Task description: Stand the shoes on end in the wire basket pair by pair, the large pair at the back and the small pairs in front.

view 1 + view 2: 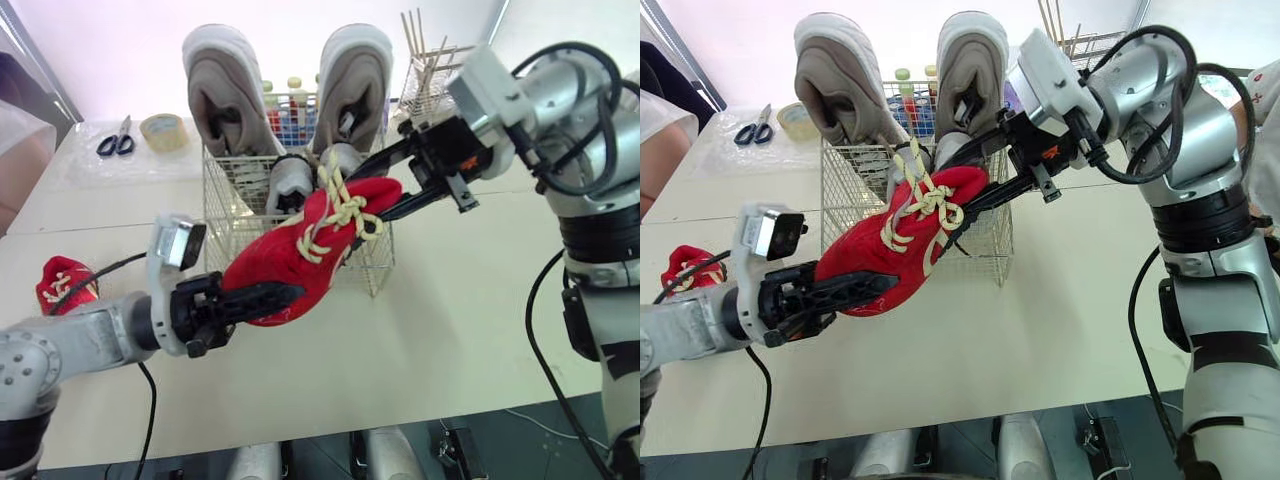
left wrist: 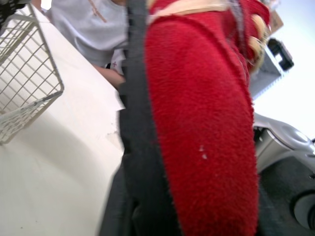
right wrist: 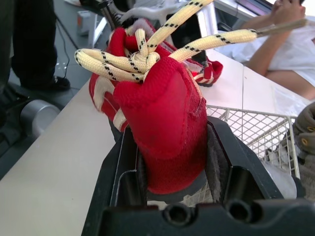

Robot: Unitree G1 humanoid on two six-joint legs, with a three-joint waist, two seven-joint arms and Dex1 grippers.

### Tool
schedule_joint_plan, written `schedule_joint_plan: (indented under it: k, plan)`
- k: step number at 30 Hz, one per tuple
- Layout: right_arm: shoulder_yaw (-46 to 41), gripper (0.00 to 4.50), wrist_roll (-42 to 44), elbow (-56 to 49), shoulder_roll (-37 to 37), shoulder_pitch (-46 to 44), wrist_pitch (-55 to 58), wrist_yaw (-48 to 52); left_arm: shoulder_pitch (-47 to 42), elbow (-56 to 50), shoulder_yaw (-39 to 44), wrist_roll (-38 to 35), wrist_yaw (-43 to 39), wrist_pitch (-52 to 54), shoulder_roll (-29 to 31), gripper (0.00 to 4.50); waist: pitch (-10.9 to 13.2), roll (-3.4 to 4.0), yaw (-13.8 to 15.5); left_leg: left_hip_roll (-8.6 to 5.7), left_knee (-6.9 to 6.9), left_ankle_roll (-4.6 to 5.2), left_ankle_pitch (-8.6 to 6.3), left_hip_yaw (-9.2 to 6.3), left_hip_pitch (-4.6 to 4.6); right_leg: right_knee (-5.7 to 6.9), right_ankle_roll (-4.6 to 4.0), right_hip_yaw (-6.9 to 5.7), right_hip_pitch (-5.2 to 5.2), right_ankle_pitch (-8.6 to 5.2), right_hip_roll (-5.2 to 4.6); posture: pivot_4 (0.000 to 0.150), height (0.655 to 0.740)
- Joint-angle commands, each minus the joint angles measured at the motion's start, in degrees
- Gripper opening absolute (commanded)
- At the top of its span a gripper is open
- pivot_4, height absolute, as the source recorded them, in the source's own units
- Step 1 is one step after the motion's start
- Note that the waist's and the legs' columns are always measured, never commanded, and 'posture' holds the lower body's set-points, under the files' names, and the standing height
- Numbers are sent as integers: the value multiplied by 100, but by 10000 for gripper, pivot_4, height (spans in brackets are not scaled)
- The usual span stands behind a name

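Observation:
A red shoe (image 1: 300, 250) with cream laces hangs in the air just in front of the wire basket (image 1: 225, 190), with a gripper at each end. My left gripper (image 1: 270, 295) is shut on its toe end, one black finger (image 2: 135, 147) lying along the sole. My right gripper (image 1: 385, 200) is opening at its heel end (image 3: 167, 128). Two large grey shoes (image 1: 225, 95) stand on end at the back of the basket, with a small grey pair (image 1: 290, 180) in front of them. The second red shoe (image 1: 65, 285) lies on the table at the left.
Scissors (image 1: 115, 138) and a tape roll (image 1: 163, 131) lie at the back left. Bottles (image 1: 290, 100) stand behind the basket, and a wire rack of sticks (image 1: 435, 70) beside it at the back right. A person's sleeve (image 1: 20, 130) shows at the left edge.

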Motion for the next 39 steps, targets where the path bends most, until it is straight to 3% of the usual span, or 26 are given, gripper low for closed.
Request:
schedule_joint_plan:
  k: [1,4,5,6,9,12,18,21,31,39]
  plan:
    - [-490,20661,-104,-19,-203,275,439,-601,128,-195,289,89,123,-495,-226,6250,0,0,1,0,1,0,0,0,0,1,0,0,1,0,0,1500,7400]
    - [-1038,34312,-183,468,-439,796,1138,-1494,403,-424,488,328,221,-784,-517,6250,-6,-11,27,-1,3,0,0,-4,2,0,-2,-3,6,-1,-2,1500,7400]
    - [-1241,40907,-65,527,-471,979,1453,-1738,464,-487,503,406,243,-883,-616,6250,-11,-19,40,-2,4,0,0,-6,2,-4,-22,-4,10,-12,-5,1500,7400]
    - [-1472,44001,160,490,-436,1141,1786,-1942,511,-537,504,468,262,-965,-700,6250,-12,-21,60,-3,4,0,0,-8,2,-6,-23,-4,14,-13,-9,1500,7400]
    - [-2952,44609,2656,88,399,1700,3776,-3322,345,-532,230,921,487,-1317,-1153,6250,-12,-20,77,-7,5,1,1,1,4,-8,-24,0,16,-13,-18,1500,7400]
    - [-3411,44609,5211,-506,1396,2257,4284,-5230,37,-427,-22,1395,585,-1509,-1535,6250,-14,-21,67,3,5,4,0,-6,10,-1,-1,-2,19,0,-4,1500,7400]
    - [-2845,44609,7481,-1555,2222,2940,3497,-7711,-366,-321,-371,1929,656,-1572,-1892,6250,-14,-19,70,-3,2,4,2,-22,7,3,-1,-11,22,0,4,1500,7400]
    - [-2577,44609,7516,-1861,2200,2961,3357,-8012,-389,-337,-383,1953,593,-1505,-1880,6250,-14,-20,69,-5,4,9,1,-21,6,1,0,-9,22,0,3,1500,7400]
    - [-2084,44609,5550,-1869,1926,2701,3016,-7292,-284,-544,-436,1646,554,-1469,-1897,6250,-14,-20,70,-5,4,13,-1,-22,6,-2,1,-10,23,-1,6,1500,7400]
    - [-2206,44609,5113,-1554,1875,2651,2913,-6980,-79,-772,-314,1348,516,-1555,-1843,6250,-14,-20,89,-3,4,14,-1,-23,6,-3,0,-9,23,-2,5,1500,7400]
